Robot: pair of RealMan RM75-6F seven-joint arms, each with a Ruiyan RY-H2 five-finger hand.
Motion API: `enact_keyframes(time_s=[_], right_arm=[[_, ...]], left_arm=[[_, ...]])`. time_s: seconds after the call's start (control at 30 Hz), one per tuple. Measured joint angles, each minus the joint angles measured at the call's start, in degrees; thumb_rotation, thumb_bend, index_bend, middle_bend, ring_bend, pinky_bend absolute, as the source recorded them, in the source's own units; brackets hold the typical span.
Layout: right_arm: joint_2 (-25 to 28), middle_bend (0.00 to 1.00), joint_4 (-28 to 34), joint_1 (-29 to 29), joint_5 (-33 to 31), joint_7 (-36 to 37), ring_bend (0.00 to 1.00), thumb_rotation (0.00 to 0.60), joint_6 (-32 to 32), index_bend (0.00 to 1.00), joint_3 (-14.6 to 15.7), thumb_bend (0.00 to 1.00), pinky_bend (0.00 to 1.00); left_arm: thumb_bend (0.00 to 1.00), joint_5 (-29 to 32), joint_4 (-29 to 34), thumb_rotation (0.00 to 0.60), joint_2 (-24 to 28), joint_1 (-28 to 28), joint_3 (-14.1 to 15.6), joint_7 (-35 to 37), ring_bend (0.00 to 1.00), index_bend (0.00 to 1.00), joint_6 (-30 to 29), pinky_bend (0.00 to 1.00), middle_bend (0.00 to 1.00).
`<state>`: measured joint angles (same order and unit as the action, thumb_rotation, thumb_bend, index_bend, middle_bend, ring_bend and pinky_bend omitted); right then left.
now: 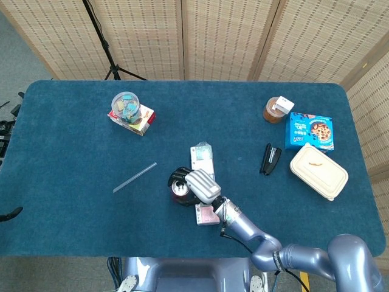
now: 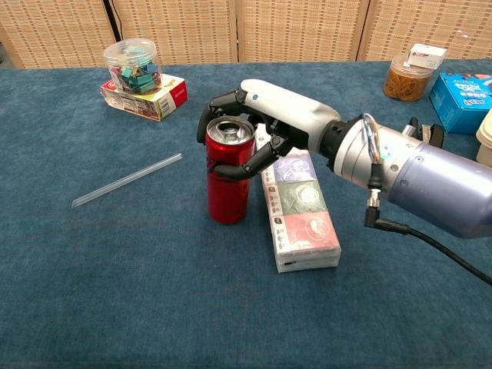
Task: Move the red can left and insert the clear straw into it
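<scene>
**Right hand around the red can, beside the long box**

Here the dark fingers (image 2: 231, 171) curl around the upper part of the red can (image 2: 228, 184), which stands upright on the blue table (image 2: 115, 269). The right hand (image 2: 269, 115) grips it from the right. Just right of the can lies a long printed box (image 2: 301, 215). The clear straw (image 2: 127, 180) lies flat, well left of the can. The left hand is almost out of sight.
</scene>
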<state>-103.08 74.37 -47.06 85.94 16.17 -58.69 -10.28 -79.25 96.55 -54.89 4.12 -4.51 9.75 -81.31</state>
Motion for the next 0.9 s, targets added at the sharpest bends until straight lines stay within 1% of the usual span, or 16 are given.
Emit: enact_keyframes(time_s=[0.03,0.13,0.27,0.47,0.63,0.73,0.83,0.9], right_arm=[[-0.01,0.29,-0.04,0.01,0.07,0.02,0.18,0.6,-0.06,0.34,0.08,0.22,0.39],[0.02,0.24,-0.13,0.06,0.31,-0.05,0.12,0.6,-0.3,0.3,0.32,0.17,0.32],[0.15,0.19,0.15,0.2,0.56,-0.12,0.08,0.6,-0.94,0.27,0.4,0.14,0.26],[1.81,0.13,2.97,0.44,1.16,0.02,0.04,0.6,-1.71,0.22,0.49,0.11,0.2],[3.61,0.03,5.7,0.5,0.73,-0.28,0.0,0.6,-1.47,0.12,0.1,0.08,0.13],[5.8,0.0,8.02,0.54,0.34,-1.16,0.0,0.6,-1.05,0.07,-0.24,0.07,0.07],[10.1,0.0,11.63,1.18,0.16,-2.46,0.0,0.6,-1.47,0.04,-0.71,0.07,0.04],[14.28,0.0,14.88,2.0,-0.02,-3.87,0.0,0.6,-2.04,0.03,-0.97,0.07,0.03]], left_arm=[[0.0,0.0,0.02,0.6,0.0,0.01,0.01,-0.04,0.0,0.0,0.03,0.0,0.0],[0.0,-0.03,0.06,0.6,0.0,0.04,0.03,-0.12,0.0,0.0,0.04,0.0,0.0],[0.0,-0.04,0.07,0.6,0.05,0.01,0.04,0.07,0.0,0.0,-0.02,0.0,0.0],[0.0,-0.2,-0.06,0.6,0.18,-0.01,0.08,0.53,0.0,0.0,-0.03,0.0,0.0],[0.0,-0.36,-0.13,0.6,0.2,-0.06,0.11,0.82,0.0,0.0,-0.17,0.0,0.0],[0.0,-0.44,-0.42,0.6,0.13,-0.07,0.06,1.09,0.0,0.0,-0.31,0.0,0.0],[0.0,-0.55,-0.7,0.6,0.01,0.06,0.05,1.88,0.0,0.0,-0.05,0.0,0.0],[0.0,-0.54,-0.88,0.6,-0.1,0.16,-0.01,2.21,0.0,0.0,0.06,0.0,0.0]])
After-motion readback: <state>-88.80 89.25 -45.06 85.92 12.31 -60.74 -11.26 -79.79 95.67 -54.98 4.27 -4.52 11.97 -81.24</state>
